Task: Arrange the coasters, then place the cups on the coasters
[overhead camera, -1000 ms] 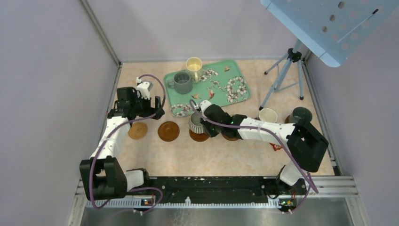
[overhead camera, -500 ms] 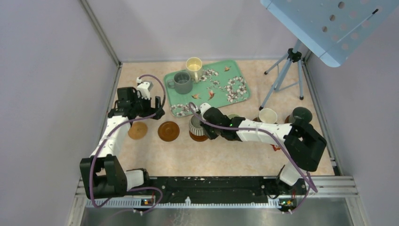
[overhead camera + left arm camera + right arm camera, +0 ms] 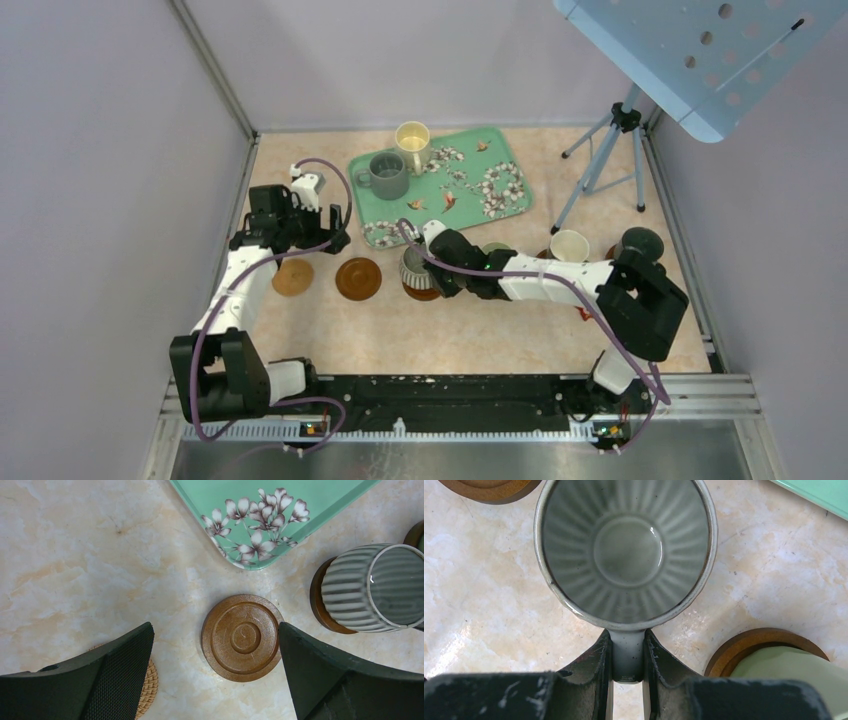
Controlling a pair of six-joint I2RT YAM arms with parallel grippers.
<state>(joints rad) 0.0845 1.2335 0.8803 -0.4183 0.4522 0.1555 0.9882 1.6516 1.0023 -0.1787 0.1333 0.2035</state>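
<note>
My right gripper [image 3: 627, 652] [image 3: 433, 262] is shut on the handle of the ribbed silvery-grey cup [image 3: 626, 550] [image 3: 414, 266] [image 3: 375, 587]. This cup is over a brown coaster [image 3: 319, 605] [image 3: 424, 292]; I cannot tell if it rests on it. Open and empty, my left gripper [image 3: 215, 630] [image 3: 308, 218] hangs above a bare brown coaster [image 3: 243, 637] [image 3: 358, 278]. A woven tan coaster [image 3: 147, 682] [image 3: 292, 277] lies left of that. A pale green cup [image 3: 784, 667] stands on another coaster [image 3: 749, 642]. A grey cup [image 3: 387, 175] and a cream-yellow cup [image 3: 412, 140] stand on the tray.
The green floral tray [image 3: 478, 170] [image 3: 325, 500] lies at the back centre. A pale cup [image 3: 569, 245] and a dark cup [image 3: 638, 243] stand at the right near my right arm. A tripod [image 3: 600, 160] stands at the back right, under a blue perforated board [image 3: 700, 50].
My right arm has come down slightly with the ribbed cup in its grip. The left arm has not moved.
</note>
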